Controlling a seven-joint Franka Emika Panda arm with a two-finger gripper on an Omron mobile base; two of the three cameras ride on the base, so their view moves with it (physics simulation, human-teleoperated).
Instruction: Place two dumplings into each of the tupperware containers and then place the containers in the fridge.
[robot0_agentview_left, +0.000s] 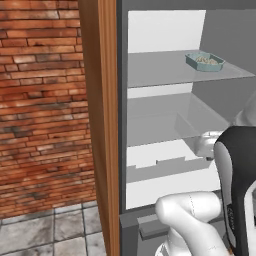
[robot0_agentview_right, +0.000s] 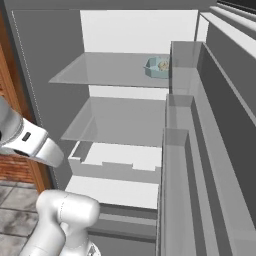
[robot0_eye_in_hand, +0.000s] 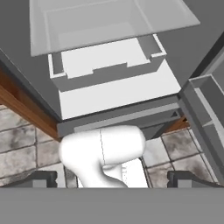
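Gripper (robot0_eye_in_hand: 112, 178) open and empty, our fingertips (robot0_eye_in_hand: 40, 178) wide apart above grey floor tiles (robot0_eye_in_hand: 26, 140). Teal tupperware container (robot0_agentview_left: 204, 61) holding dumplings (robot0_agentview_left: 206, 60) sits far right on the fridge's (robot0_agentview_right: 55, 65) top shelf (robot0_agentview_left: 155, 70). Brick wall (robot0_agentview_left: 42, 100) left. No readable writing.

The claw (robot0_eye_in_hand: 112, 178) looks down with its two dark fingertips (robot0_eye_in_hand: 41, 178) spread wide apart and nothing between them. Ahead lies the lower part of the open grey fridge (robot0_eye_in_hand: 26, 52), its white drawer (robot0_eye_in_hand: 105, 65) under a translucent grey shelf (robot0_eye_in_hand: 113, 19). Mottled grey floor tiles (robot0_eye_in_hand: 26, 140) lie in front, beside a brown wooden side edge (robot0_eye_in_hand: 22, 103).
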